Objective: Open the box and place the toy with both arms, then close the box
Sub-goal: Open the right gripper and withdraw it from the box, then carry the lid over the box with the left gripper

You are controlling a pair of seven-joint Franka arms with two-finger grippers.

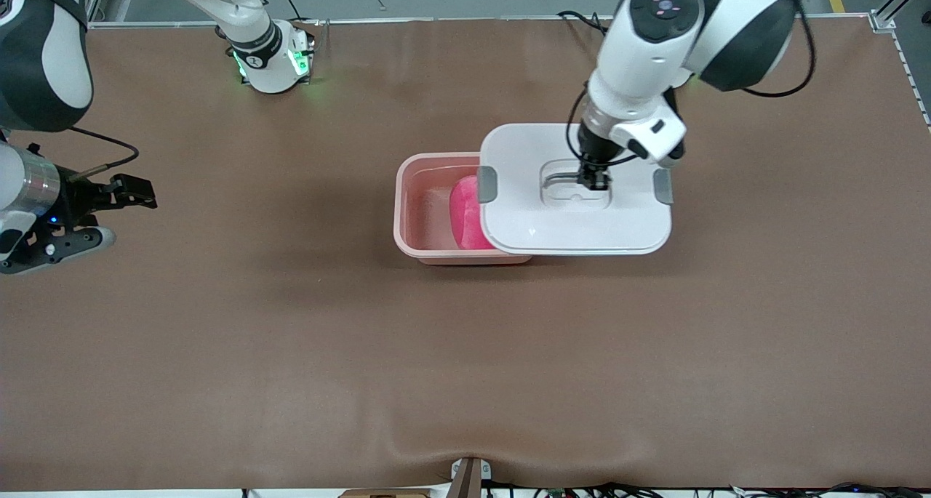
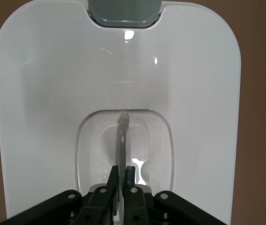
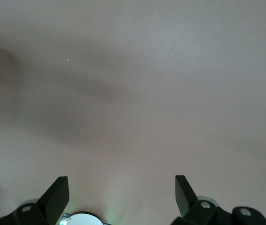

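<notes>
Tub: we see the pink tub near the middle of the table, open over the part toward the right arm's end.
Contents: the toy lies inside, only a hot pink strip of it showing past the lid edge – its face is hidden, so we cannot tell which way it points.
Lid: the white lid is held level, overlapping the tub's end toward the left arm's end of the table; long axis runs along the table between the two arms' ends, one grey clip over the tub, the other clip clear of it.
Left gripper: the left gripper is down in the lid's recess, fingers pressed together on the handle.
Right gripper: the right gripper waits over bare table at the right arm's end – fingers spread wide, nothing between them.
Obstruction: the lid covers most of the toy.
</notes>
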